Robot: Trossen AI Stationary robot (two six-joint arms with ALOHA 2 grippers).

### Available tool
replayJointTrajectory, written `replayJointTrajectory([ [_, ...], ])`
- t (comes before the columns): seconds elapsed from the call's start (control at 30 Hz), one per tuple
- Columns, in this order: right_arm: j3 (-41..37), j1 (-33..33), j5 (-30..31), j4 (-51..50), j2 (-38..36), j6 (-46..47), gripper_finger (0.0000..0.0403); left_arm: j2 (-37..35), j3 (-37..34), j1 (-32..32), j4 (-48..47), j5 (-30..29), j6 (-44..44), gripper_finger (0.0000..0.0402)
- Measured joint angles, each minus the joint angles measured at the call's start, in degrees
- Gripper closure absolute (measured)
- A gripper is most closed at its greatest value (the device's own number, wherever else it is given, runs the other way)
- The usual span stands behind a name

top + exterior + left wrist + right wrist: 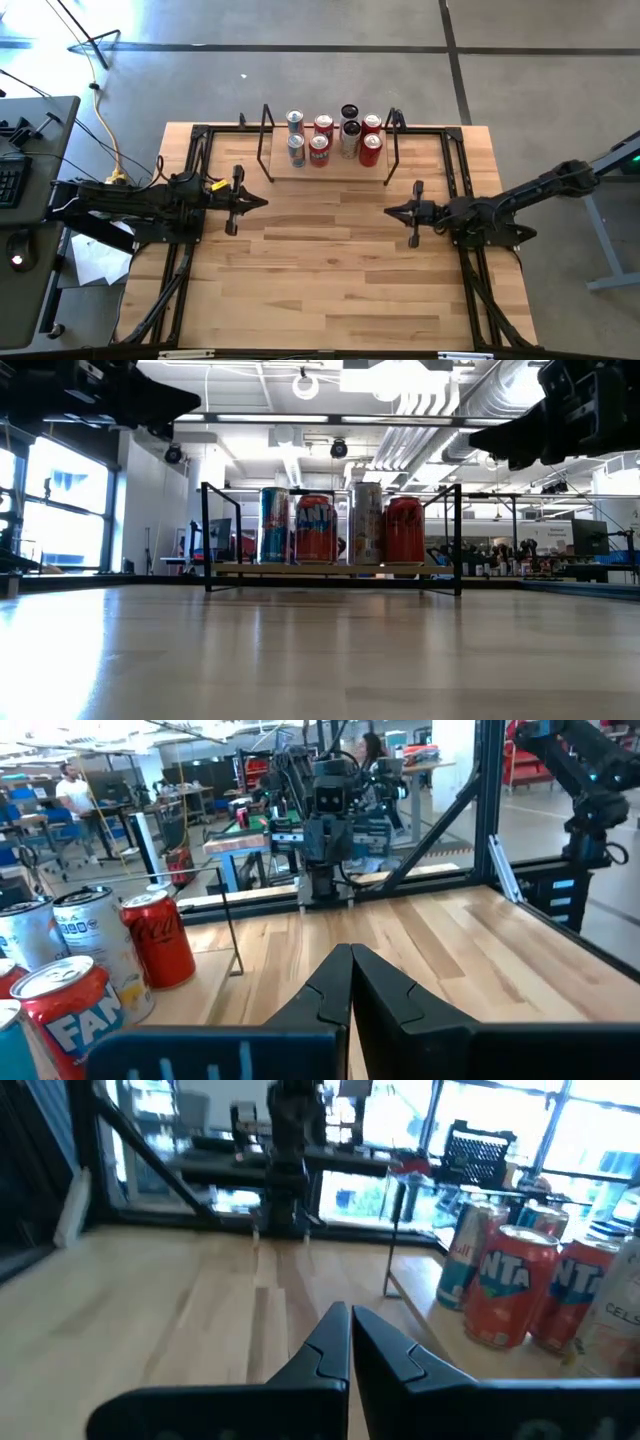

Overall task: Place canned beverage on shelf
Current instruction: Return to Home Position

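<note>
I noted eight cans (319, 150) stood in two rows on shelf (340, 175), left gripper (262, 202) and right gripper (390, 211) fingers pressed together, facing across table (330, 280)

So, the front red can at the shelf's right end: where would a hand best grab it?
Grip the red can by its side wall, mid-height, coming level from the open table side with the right hand. It stands upright at the shelf's front edge; a silver can and the end frame flank it, so clearance looks tight.
</note>
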Motion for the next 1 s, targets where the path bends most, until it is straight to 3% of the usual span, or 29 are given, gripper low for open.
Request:
replayJointTrajectory([
  [0.13,-2.3,-2.5,-4.7,-0.4,-6.1,-0.2,0.0403,0.0,-2.7,2.2,5.5,0.2,1.1,0.0401],
  [0.43,-4.6,-6.2,-4.6,-7.4,-18.8,-2.2,0.0403,-1.4,-4.7,9.9,6.3,8.7,-2.3,0.0401],
  [0.77,-4.6,-8.2,-3.0,-20.7,-32.0,-1.7,0.0403,-14.2,-4.7,13.7,-6.8,8.0,-2.7,0.0401],
  [1.0,-4.6,-9.2,-0.9,-29.1,-39.7,-0.2,0.0403,-23.9,-4.7,13.7,-13.8,1.6,-0.9,0.0402],
])
